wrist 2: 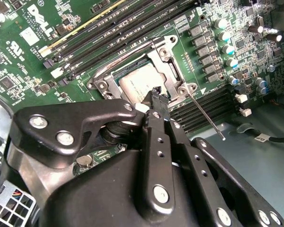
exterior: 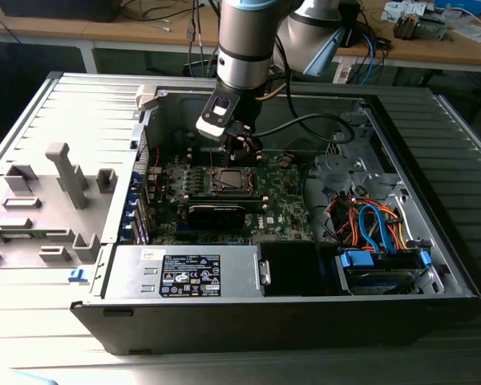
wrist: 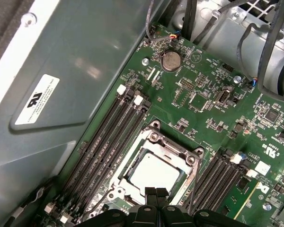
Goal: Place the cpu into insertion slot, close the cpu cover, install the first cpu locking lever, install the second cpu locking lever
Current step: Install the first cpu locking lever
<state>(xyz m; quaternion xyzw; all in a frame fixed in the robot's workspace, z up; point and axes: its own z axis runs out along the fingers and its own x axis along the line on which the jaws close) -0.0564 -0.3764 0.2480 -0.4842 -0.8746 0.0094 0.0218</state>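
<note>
My matte black hand (wrist 2: pixel 156 92), fingers closed together, poised at the edge of the cpu (wrist: pixel 154 172): a smooth silvery square seated in the insertion slot (wrist: pixel 128 171), framed by the dull metal cpu cover (wrist: pixel 173 147), amid green motherboard (wrist: pixel 203 113).

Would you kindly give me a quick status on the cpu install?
Gripper shut, tips over cpu cover edge. Cpu seated beneath, cover down. One locking lever juts out, unlatched.

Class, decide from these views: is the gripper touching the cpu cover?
Cannot tell. In the second wrist view the shut gripper ends right over the rim of the cpu cover, beside the cpu, but its own fingers hide any contact or gap.
</note>
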